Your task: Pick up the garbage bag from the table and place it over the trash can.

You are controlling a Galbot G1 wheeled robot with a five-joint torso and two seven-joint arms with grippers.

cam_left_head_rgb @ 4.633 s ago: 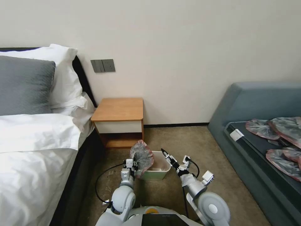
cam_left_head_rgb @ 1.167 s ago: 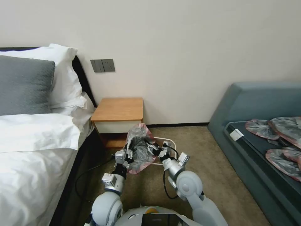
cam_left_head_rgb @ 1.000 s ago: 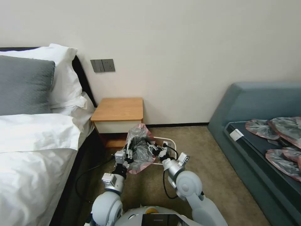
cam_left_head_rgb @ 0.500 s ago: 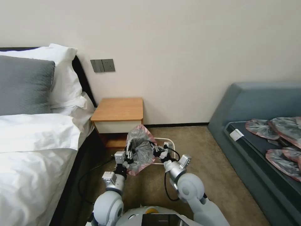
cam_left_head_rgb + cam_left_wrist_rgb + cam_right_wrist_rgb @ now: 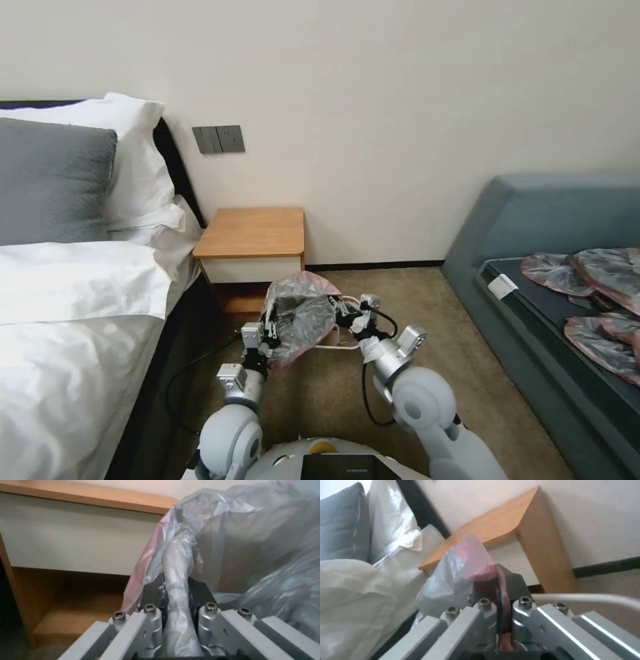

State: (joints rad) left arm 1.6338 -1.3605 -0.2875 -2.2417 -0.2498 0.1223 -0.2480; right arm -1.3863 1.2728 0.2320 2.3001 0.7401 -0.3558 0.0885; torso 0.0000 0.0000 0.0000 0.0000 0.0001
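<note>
Table (image 5: pixel 252 232): bare, left rear. Left gripper (image 5: pixel 269 329): clamped on garbage bag (image 5: pixel 301 317) edge. Bag: stretched between both grippers above trash can (image 5: pixel 339 346). Right gripper (image 5: pixel 341 311): pinching the pink rim. Step: opening the mouth; next likely calls for lowering it around the can's rim.

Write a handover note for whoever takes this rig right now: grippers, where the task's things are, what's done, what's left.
Left gripper: shut on the garbage bag, pinching a bunched fold at its left side.
Right gripper: shut on the bag's pinkish rim at the right side.
The bag hangs stretched between both grippers, above the trash can, whose cream rim peeks out below it, on the carpet in front of the table.
Done: bag is held by both arms.
Left: lower the mouth of the bag over the can's rim and release.
</note>
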